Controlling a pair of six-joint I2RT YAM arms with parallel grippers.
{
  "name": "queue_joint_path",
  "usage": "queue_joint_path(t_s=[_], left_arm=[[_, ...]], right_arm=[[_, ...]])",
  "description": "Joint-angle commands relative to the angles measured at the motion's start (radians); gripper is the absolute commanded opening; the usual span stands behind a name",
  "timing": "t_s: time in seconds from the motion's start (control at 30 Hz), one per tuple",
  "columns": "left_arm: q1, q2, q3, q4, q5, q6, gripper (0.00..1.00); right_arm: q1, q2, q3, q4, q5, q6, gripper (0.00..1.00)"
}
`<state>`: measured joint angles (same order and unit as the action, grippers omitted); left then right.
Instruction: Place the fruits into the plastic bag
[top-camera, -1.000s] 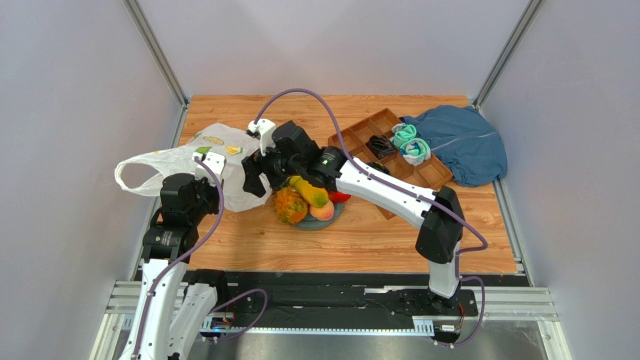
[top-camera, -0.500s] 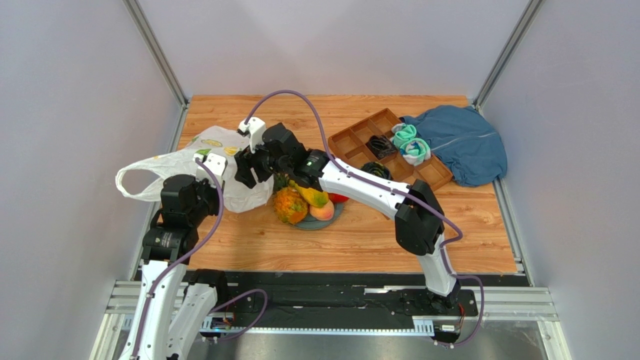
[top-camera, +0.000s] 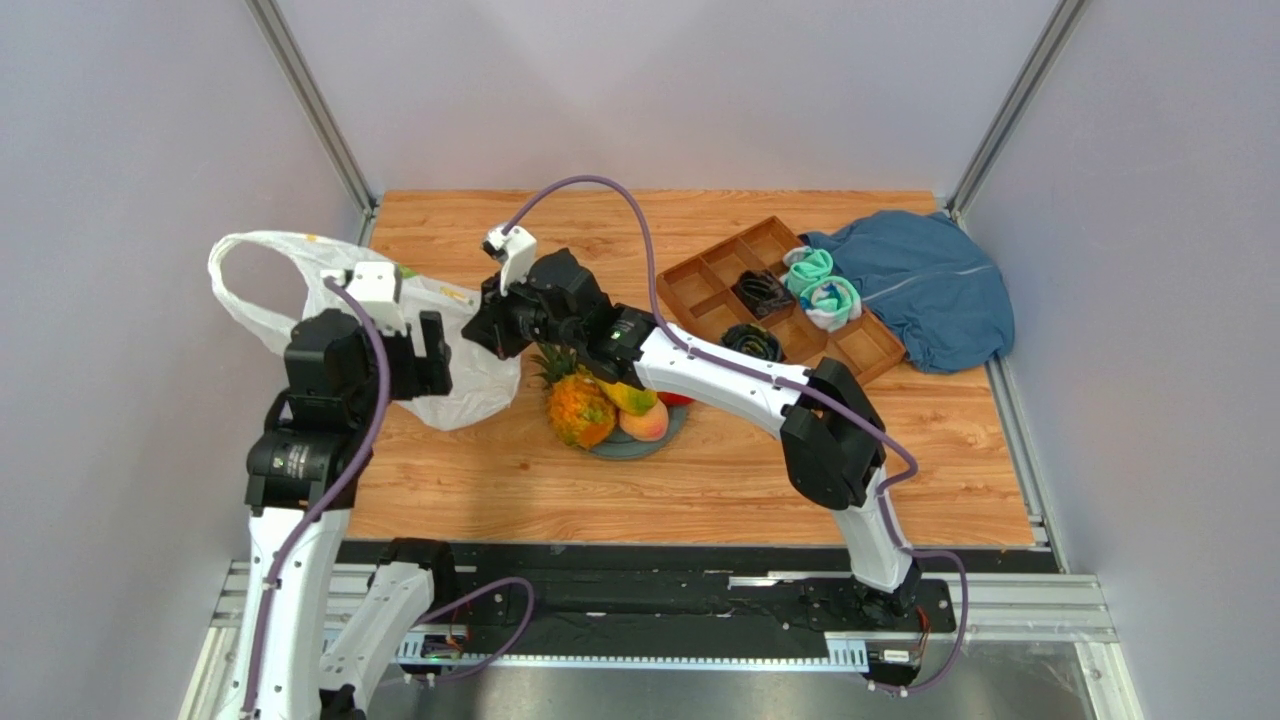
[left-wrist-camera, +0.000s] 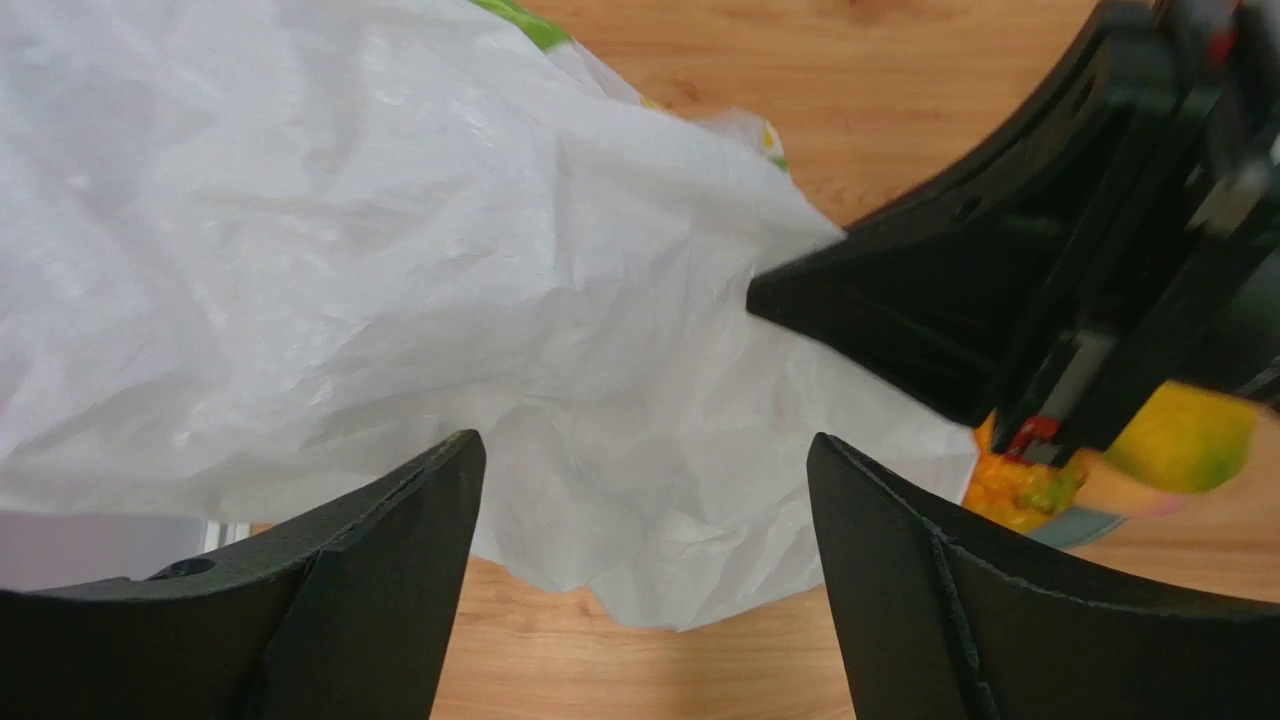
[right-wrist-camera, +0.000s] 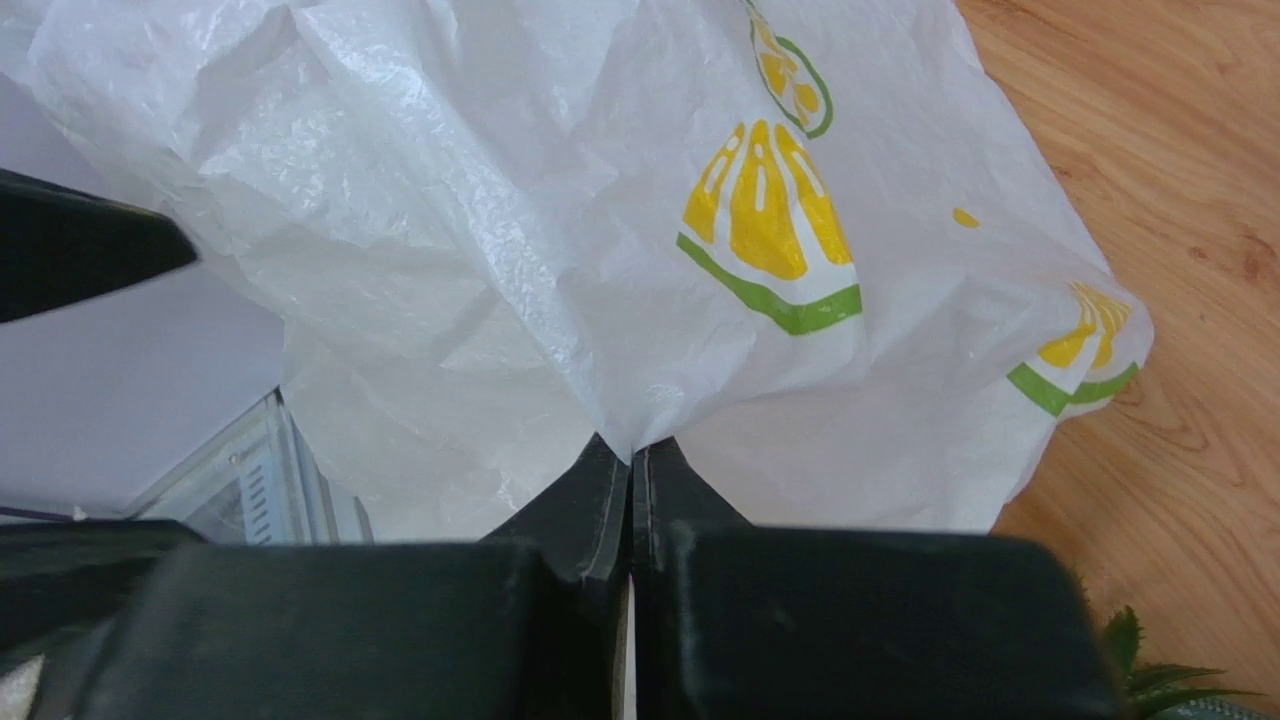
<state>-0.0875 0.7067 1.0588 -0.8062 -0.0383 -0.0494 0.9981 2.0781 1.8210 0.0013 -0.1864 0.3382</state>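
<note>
Right gripper (right-wrist-camera: 631, 473): jaws closed, pinching fold of plastic bag (right-wrist-camera: 496, 225). Left gripper (left-wrist-camera: 643, 450): jaws spread wide, gripping nothing, bag film just beyond fingertips. Bag at left of overhead frame; fruits (top-camera: 601, 402) heaped mid-frame, just beside bag.

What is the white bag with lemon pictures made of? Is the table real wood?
The plastic bag looks like thin plastic film: white, slightly glossy, crumpled into fine creases, with printed citrus slices. The table looks like smooth-finished wood with brown grain lines; solid wood or a wood-look layer, I cannot tell.
</note>
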Motion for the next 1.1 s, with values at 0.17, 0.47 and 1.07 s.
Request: queue_joint_path(t_s=[0.17,0.47,1.07], left_arm=[[0.006,0.048,0.358,-0.224,-0.210,-0.356,0.99],[0.244,0.134,0.429,-0.188,-0.091,-0.391,0.99],[0.449,0.162,0.265,0.077,0.029,-0.665,0.99]], right_arm=[[-0.004,-0.065,-0.028,0.135,0.056,0.176,0.00],[-0.015,-0.111,-0.127,0.201,0.056,0.255,0.00],[-0.023,-0.131,-0.167,0.236,0.008,0.268,0.00]])
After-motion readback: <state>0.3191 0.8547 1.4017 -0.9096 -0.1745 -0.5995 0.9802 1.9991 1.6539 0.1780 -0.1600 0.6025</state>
